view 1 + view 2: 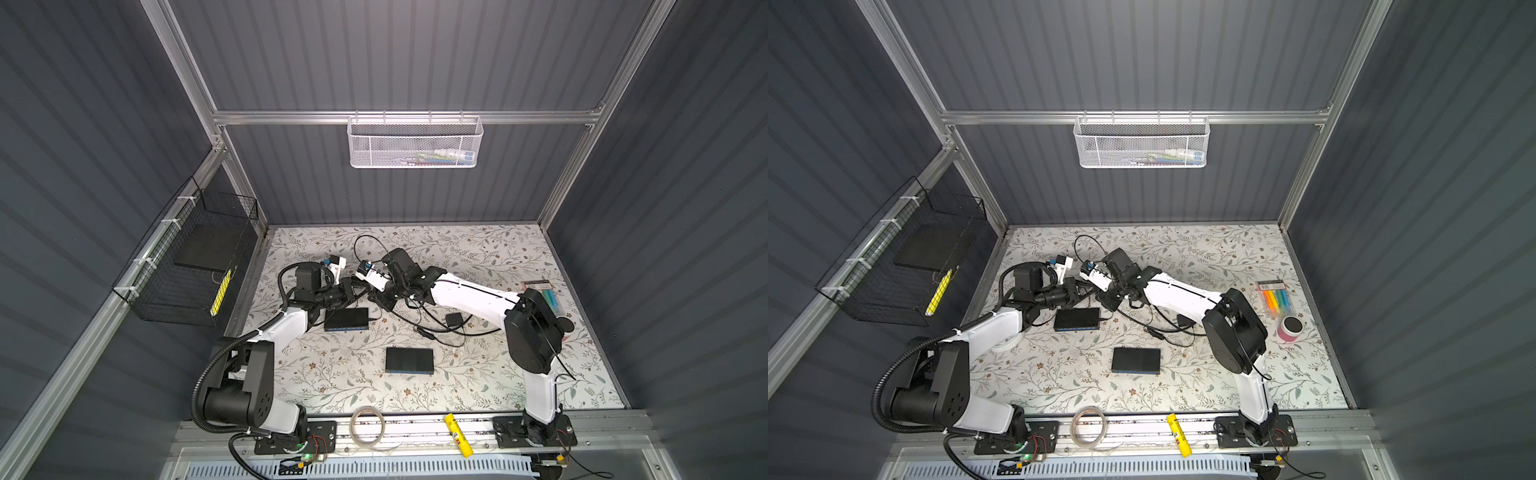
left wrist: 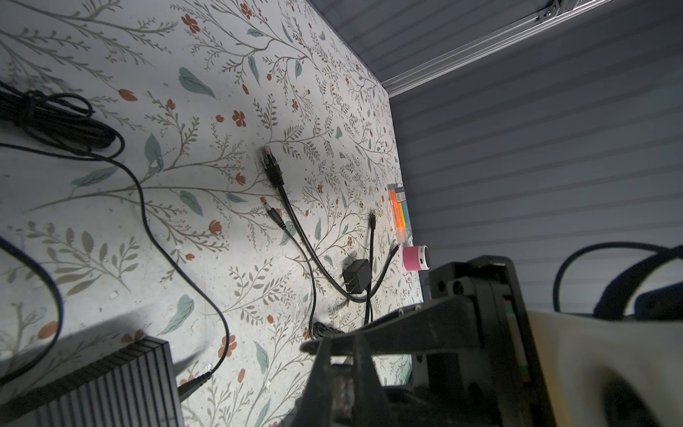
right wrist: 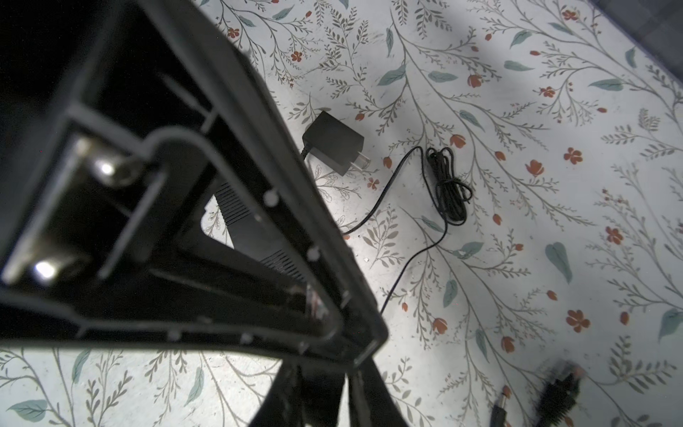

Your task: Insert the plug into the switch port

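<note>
Clock face laid over the mat (image 1: 478, 257) as in both top views, 6 o'clock at the arm bases.

At 6 o'clock, on the front rail: yellow stick (image 1: 458, 435). Just short of centre: near switch (image 1: 409, 360), flat on the mat, touching nothing. At 1 o'clock of it: plug (image 2: 271, 168), loose on the mat, in neither gripper, beside a smaller barrel plug (image 2: 273, 214). At the 3 o'clock edge: pink speaker (image 1: 1289, 328). At 4 o'clock of the plug: adapter (image 1: 454, 320). At 10 o'clock of the near switch: far switch (image 1: 347, 318), flat, with a lead (image 2: 194, 382) meeting its 3 o'clock end.

Just beyond the far switch, nearly tip to tip: left gripper (image 1: 360, 293), jaws closed, with a blurred pale item (image 2: 340, 388) between the tips, not identifiable; right gripper (image 1: 380, 303), extended from 3 o'clock, jaws part open. Beyond the speaker: highlighters (image 1: 1276, 301). On the walls: black basket (image 1: 187, 266) at 9 o'clock, white basket (image 1: 413, 143) at 12 o'clock.
</note>
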{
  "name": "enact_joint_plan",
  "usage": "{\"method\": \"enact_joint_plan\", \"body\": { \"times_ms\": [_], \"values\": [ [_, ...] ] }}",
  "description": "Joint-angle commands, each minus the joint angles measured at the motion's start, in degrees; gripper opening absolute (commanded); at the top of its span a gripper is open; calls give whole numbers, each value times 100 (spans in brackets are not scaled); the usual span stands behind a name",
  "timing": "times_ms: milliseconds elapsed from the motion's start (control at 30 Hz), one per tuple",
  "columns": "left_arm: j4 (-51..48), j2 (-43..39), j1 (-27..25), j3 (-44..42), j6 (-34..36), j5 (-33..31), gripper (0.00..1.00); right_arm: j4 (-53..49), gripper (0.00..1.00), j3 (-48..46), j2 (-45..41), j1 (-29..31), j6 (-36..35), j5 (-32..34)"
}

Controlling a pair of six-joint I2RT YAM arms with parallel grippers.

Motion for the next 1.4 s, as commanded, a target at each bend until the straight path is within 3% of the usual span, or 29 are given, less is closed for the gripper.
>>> {"method": "enact_joint_plan", "body": {
  "times_ms": [0, 467, 767, 833, 933, 1000, 1133, 1200, 1367],
  "values": [
    [-177, -61, -22, -46, 68, 84, 6, 105, 21, -44, -209, -38, 59, 126],
    [-152, 55, -22, -38, 124, 111, 7, 320, 27, -346, -442, -77, 203, 128],
    [-196, 24, -22, -38, 155, 116, 7, 378, 17, -359, -402, -95, 280, 62],
    [-208, 28, -22, -46, 140, 67, 16, 372, 12, -358, -432, -99, 263, 59],
    [-390, -177, 121, -9, 268, -162, 50, 274, 7, -359, -461, -89, 211, 99],
    [-855, -437, 435, 136, 587, -364, 60, 152, 5, -382, -455, -86, 169, 130],
    [-1692, -675, 1116, 342, 1077, -758, 61, -110, 4, -526, -326, -10, 111, 31],
    [-2055, -575, 1164, 406, 1303, -1036, 60, -234, 4, -549, -159, 87, 122, -37],
    [-1820, -243, 1156, 123, 1240, -1215, 55, -225, 4, -456, 198, 394, 236, -460]
  ]
}}
